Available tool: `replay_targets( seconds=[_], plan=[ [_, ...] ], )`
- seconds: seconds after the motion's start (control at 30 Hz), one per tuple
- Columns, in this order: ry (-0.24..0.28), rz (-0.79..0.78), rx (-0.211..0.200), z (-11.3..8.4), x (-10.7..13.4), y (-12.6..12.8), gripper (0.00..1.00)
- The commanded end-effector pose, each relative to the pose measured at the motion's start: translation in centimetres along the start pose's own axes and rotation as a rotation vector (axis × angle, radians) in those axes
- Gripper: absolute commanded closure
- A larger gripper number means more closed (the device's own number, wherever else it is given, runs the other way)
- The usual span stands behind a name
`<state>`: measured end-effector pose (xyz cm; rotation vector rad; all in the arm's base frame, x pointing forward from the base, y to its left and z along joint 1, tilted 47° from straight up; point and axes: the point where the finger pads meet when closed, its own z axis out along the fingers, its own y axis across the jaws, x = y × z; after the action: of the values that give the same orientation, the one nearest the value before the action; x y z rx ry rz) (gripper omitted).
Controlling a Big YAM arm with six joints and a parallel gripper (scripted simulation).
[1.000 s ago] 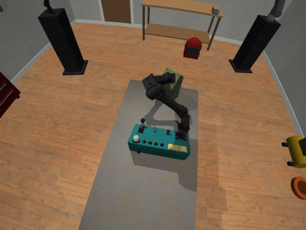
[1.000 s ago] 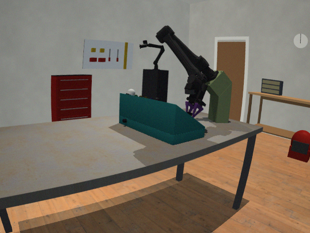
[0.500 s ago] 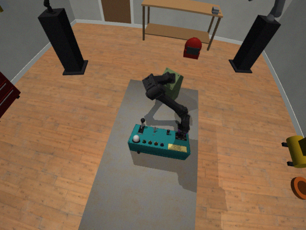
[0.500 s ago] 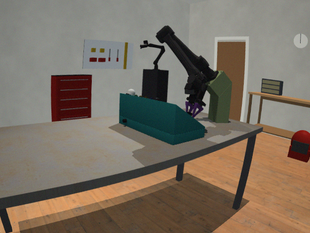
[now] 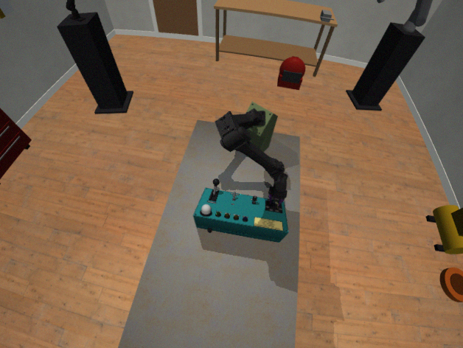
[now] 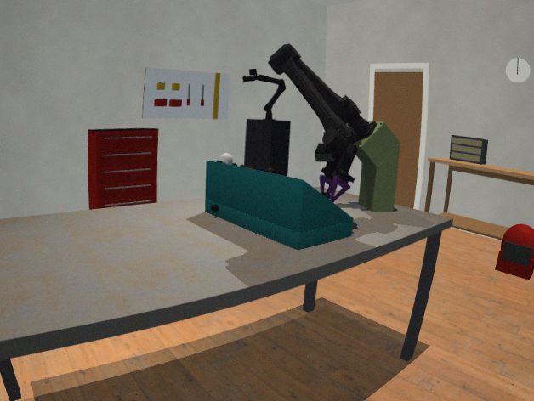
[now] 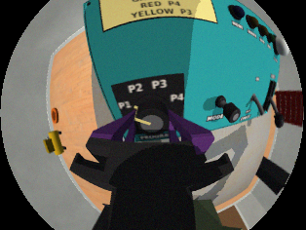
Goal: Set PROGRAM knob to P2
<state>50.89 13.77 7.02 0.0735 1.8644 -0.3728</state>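
Note:
The teal console (image 5: 241,218) stands on the grey table; it also shows in the side view (image 6: 275,202) and the wrist view (image 7: 195,59). Its PROGRAM knob (image 7: 151,119) (image 5: 274,206) sits on a black plate marked P1 to P4 at the console's right end. The knob's yellow pointer (image 7: 139,118) points left and slightly up, toward P1. My gripper (image 7: 151,113) with purple fingers is shut on the knob, one finger on each side. In the side view the fingers (image 6: 334,188) reach down behind the console's sloped face.
On the console are a white ball button (image 5: 206,209), a row of small coloured buttons (image 5: 231,216), a black-ball lever (image 5: 215,183), toggle switches (image 5: 254,200) and a yellow label (image 5: 267,223). The green arm base (image 5: 263,125) stands behind the console.

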Motion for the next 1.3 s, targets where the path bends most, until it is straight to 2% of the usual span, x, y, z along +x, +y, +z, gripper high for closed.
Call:
replay_targets(
  seconds=[0.0, 0.13, 0.63, 0.97, 1.27],
  plan=[
    [0.003, 0.146, -0.004, -0.04, 0.22, 0.16, 1.0],
    [0.004, 0.197, -0.004, -0.04, 0.24, 0.16, 1.0],
    [0.007, 0.555, -0.004, -0.02, 0.29, 0.18, 1.0],
    [0.008, 0.655, -0.003, -0.01, 0.3, 0.17, 1.0],
    [0.008, 0.678, -0.003, -0.01, 0.31, 0.17, 1.0]
  ],
)
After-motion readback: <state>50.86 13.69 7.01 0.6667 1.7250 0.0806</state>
